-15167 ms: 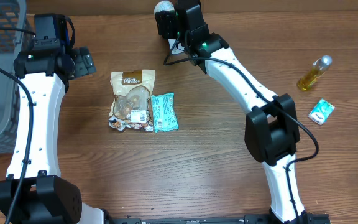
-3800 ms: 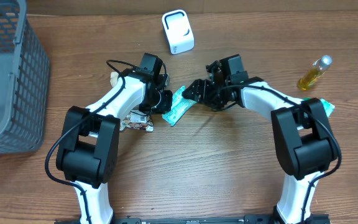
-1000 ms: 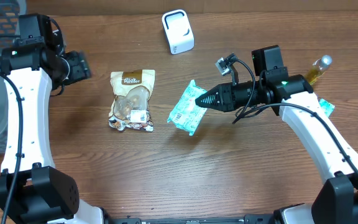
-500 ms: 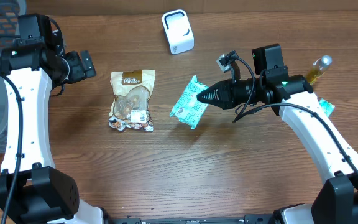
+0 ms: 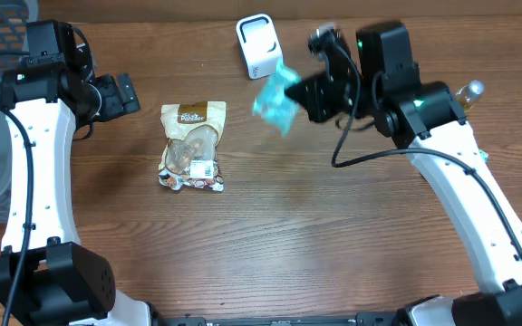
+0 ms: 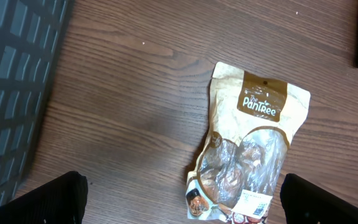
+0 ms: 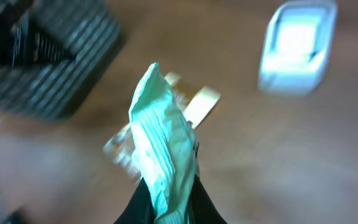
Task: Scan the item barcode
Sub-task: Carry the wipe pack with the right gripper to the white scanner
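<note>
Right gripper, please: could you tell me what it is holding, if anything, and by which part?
The right gripper is shut on the teal packet, pinching one end; the rest sticks out free.

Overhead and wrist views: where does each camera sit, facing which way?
Overhead: above the table, looking down; left arm and right arm show.
Left wrist: faces down at the snack pouch; its open fingertips frame it.
Right wrist: looks along the right gripper, shut on the teal packet; blurred.
Shared: overhead also shows snack pouch and teal packet.

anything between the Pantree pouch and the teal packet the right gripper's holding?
Nothing. The overhead view shows only bare table between the Pantree pouch and the teal packet, which is pinched in the right gripper.
</note>
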You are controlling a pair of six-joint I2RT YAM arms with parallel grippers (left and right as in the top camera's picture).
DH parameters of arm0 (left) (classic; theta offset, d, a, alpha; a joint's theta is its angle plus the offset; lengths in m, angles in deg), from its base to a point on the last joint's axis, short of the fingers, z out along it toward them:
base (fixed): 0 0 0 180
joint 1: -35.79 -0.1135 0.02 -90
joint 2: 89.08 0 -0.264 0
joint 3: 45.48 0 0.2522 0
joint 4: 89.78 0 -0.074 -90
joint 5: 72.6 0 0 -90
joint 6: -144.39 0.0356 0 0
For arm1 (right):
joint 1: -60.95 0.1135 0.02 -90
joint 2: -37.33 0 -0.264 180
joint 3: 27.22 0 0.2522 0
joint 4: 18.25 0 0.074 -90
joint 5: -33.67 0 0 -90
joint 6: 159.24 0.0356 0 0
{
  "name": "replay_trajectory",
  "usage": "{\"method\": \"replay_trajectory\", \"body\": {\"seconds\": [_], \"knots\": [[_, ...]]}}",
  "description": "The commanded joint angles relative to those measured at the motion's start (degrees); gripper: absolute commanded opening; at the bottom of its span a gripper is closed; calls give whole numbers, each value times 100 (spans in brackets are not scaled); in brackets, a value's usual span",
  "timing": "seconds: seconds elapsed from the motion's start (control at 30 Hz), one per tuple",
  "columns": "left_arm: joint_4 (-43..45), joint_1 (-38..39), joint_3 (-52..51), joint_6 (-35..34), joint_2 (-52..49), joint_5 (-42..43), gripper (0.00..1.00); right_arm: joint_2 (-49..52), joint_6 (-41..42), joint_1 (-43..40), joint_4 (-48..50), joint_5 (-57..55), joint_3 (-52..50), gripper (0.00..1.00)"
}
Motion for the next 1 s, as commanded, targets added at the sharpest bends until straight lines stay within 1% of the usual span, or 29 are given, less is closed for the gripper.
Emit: {"method": "replay_trajectory", "body": {"seconds": [0.0, 0.03, 0.2, 0.27, 0.33, 0.47, 0.67, 0.8, 0.97], "knots": [[-9, -20, 68, 52, -52, -39, 100, 24, -516, 334, 273, -1705, 518, 3], [-9, -20, 68, 52, -52, -39, 100, 42, -686, 428, 420, -1915, 520, 4], [-9, -20, 68, 52, -52, -37, 99, 435, -2087, 1043, 1169, -3320, 518, 4], [-9, -20, 68, 55, -52, -37, 100, 706, -2782, 1250, 1495, -3869, 518, 4], [-9, -20, 68, 52, -52, -39, 100, 1029, -3281, 1408, 1930, -4389, 518, 4], [-9, -20, 68, 52, -52, -37, 100, 1650, -4046, 1582, 2706, -4809, 518, 4], [-9, -20, 68, 52, -52, -37, 100, 2522, -4586, 1602, 3915, -5403, 518, 4], [-9, -20, 68, 52, -52, -37, 100, 2940, -4870, 1563, 4616, -5414, 518, 4], [-9, -20, 68, 52, -52, -37, 100, 3314, -4942, 1508, 5370, -5414, 518, 4]]}}
